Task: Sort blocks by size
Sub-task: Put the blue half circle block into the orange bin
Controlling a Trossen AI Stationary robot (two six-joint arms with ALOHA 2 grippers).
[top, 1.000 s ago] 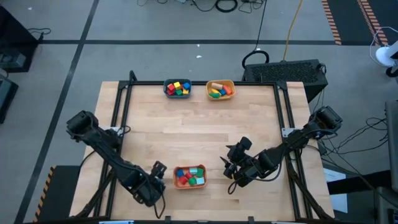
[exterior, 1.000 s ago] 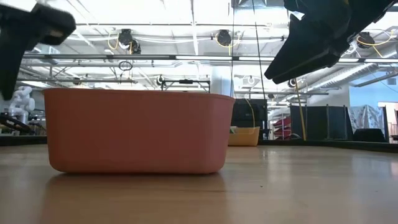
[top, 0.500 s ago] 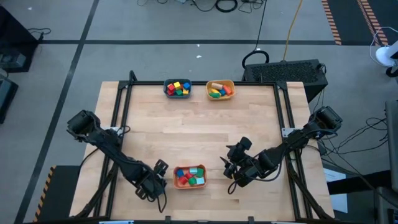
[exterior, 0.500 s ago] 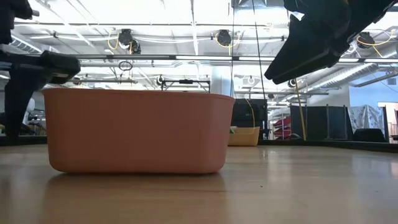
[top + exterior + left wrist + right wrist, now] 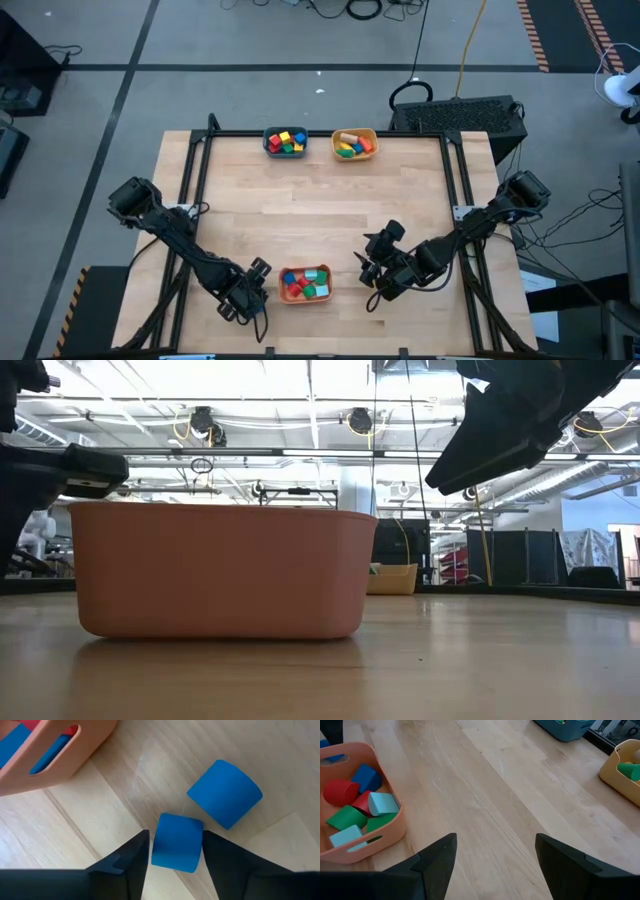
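The left gripper (image 5: 176,852) straddles a blue block (image 5: 177,842) beside the orange bowl (image 5: 47,747), fingers apart, and closing could nudge its close neighbour (image 5: 225,793) (right gripper (image 5: 492,852) waits open).

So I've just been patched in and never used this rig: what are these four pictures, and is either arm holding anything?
Two dark robot arms work at a wooden table. The overhead picture shows everything; another looks level across the tabletop; two come from wrist cameras. Three bowls hold blocks: an orange bowl near the arms, a teal bowl and a yellow bowl at the far edge. The left gripper straddles a small blue block on the table, beside a larger blue block, not visibly clamped. The right gripper hangs open, empty.
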